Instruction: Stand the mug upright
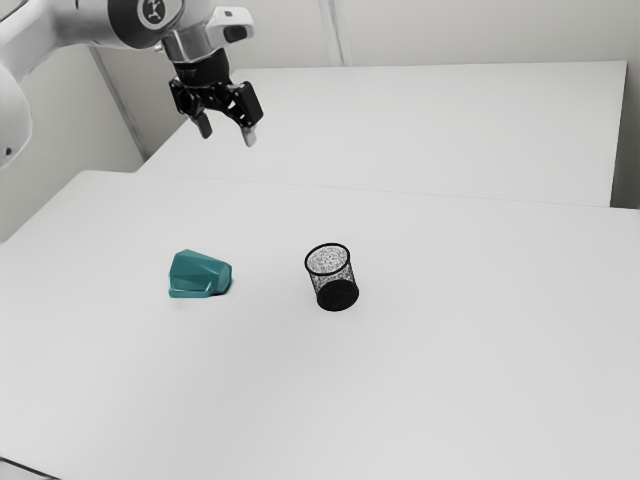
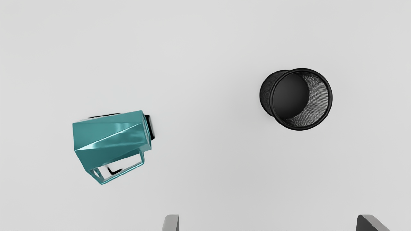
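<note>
Matte white table (image 1: 450, 380) across the exterior view's lower frame; a second white surface (image 1: 400, 120) behind it, pale wall (image 1: 480, 30) at top, vertical seam (image 1: 335, 30) near top centre. Arm, upper left, bears one round emblem (image 1: 153, 11), its mark too small to read. Count: one teal faceted mug (image 1: 203, 273), left of centre, on its side, one handle (image 2: 123, 172); one black mesh cup (image 1: 338, 294), centre, upright. Gripper (image 1: 228, 136), upper left, above table height, fingers spread wide.
</note>
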### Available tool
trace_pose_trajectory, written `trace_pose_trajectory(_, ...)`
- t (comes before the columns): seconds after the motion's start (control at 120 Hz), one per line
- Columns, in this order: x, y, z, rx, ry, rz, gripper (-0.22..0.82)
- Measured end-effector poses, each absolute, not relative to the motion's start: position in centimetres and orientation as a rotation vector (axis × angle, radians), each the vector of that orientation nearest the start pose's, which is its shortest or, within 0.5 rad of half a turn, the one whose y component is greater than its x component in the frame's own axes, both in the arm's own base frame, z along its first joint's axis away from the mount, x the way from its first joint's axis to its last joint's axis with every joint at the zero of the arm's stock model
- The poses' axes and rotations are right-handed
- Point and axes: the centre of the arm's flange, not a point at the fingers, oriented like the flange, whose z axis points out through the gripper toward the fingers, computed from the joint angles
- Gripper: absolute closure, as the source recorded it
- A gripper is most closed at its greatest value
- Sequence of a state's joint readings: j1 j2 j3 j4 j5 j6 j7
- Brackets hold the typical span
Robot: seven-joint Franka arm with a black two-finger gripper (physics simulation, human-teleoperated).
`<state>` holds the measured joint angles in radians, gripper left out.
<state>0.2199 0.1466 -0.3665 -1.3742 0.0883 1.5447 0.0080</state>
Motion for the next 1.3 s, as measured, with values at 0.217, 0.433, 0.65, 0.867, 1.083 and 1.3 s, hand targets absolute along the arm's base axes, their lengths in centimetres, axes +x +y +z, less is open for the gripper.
trace_pose_trajectory(0.217,58.8,-5.7,64.3,-3.093,0.225,-0.063,0.00)
trace_pose_trajectory(0.433,57.5,-6.6,64.4,-3.103,0.243,-0.036,0.00)
trace_pose_trajectory(0.65,56.6,-0.6,59.4,-3.240,0.137,0.107,0.00)
trace_pose_trajectory(0.867,55.7,6.7,53.1,-3.339,0.104,0.192,0.00)
trace_pose_trajectory(1.083,56.4,13.6,47.4,-3.447,0.143,0.197,0.00)
trace_pose_trajectory(1.3,58.0,22.3,41.6,-3.589,0.104,0.124,0.00)
